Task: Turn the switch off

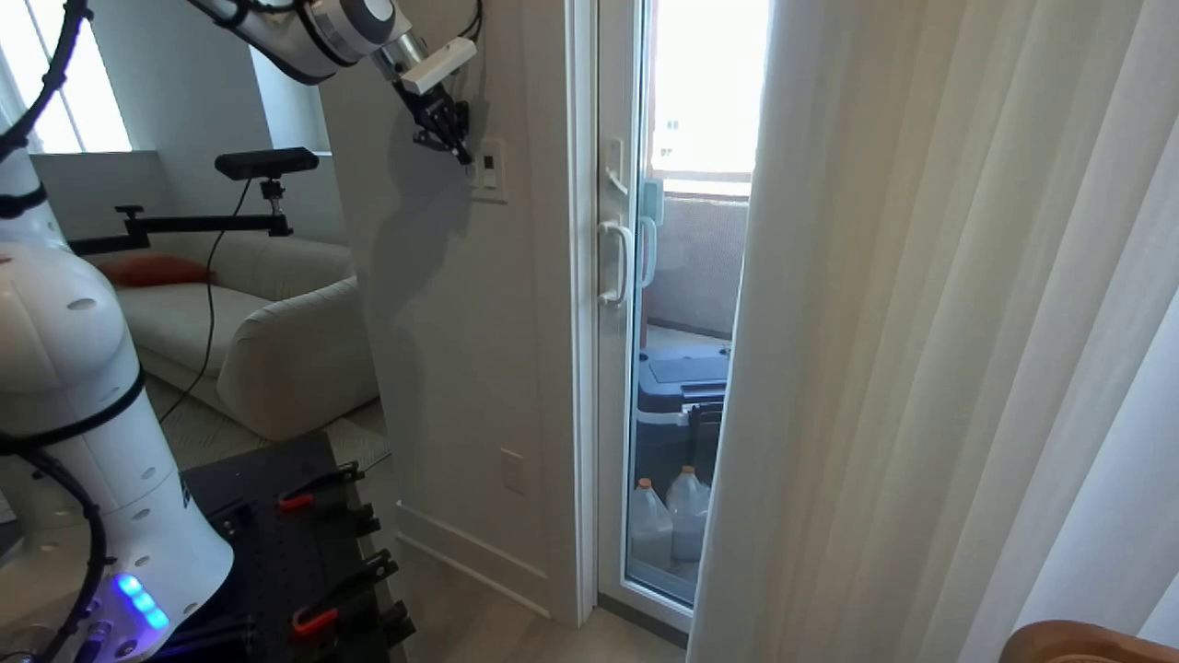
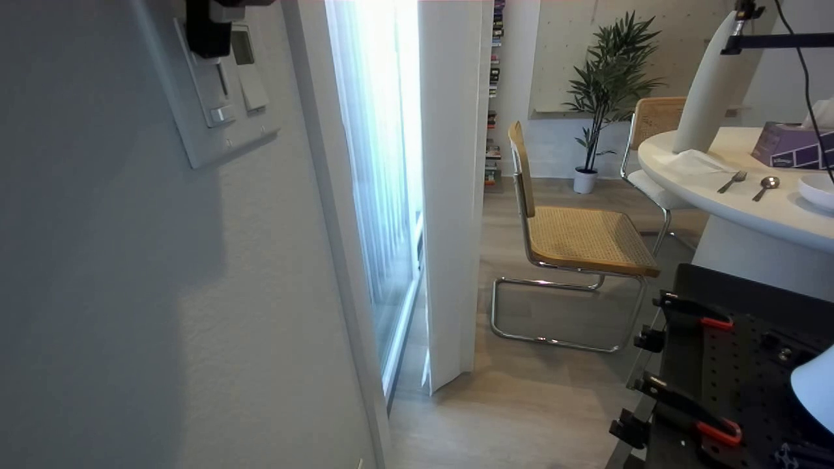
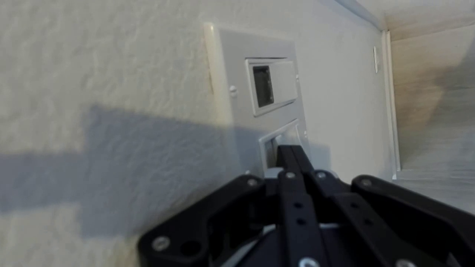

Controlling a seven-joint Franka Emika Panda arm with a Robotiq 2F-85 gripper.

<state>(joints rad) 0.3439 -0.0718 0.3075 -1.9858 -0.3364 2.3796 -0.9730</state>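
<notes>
Two black fingers (image 3: 285,159) of the gripper (image 3: 291,148) are clenched side by side with nothing held between them, presumably because one narrow, stiff tip is better suited to a small push than a spread pair. The task's switch plate (image 3: 271,121) is found directly ahead of the tool, fixed to the wall (image 2: 254,280). Of its pair, the covered control (image 2: 210,92) is partly hidden behind the tool, its upper part masked in an exterior view; whether it is touched or only faced cannot be told. The neighbouring control (image 3: 284,83), with its dark window, is seen uncovered just beside the fingers, on the side where, lower than the tool, the door handle (image 1: 627,262) is set. The arm (image 1: 345,28) is held above and behind the tool and the fingers are slanted downward, probably so that a press can be delivered by a slight advance while the plate can be seen in the wrist view. The pressing step is judged to be in hand; which position counts as off cannot be read. With both controls set so close, the wrong one could be caught if the tip is let slide sideways, so a short, straight push is called for.
</notes>
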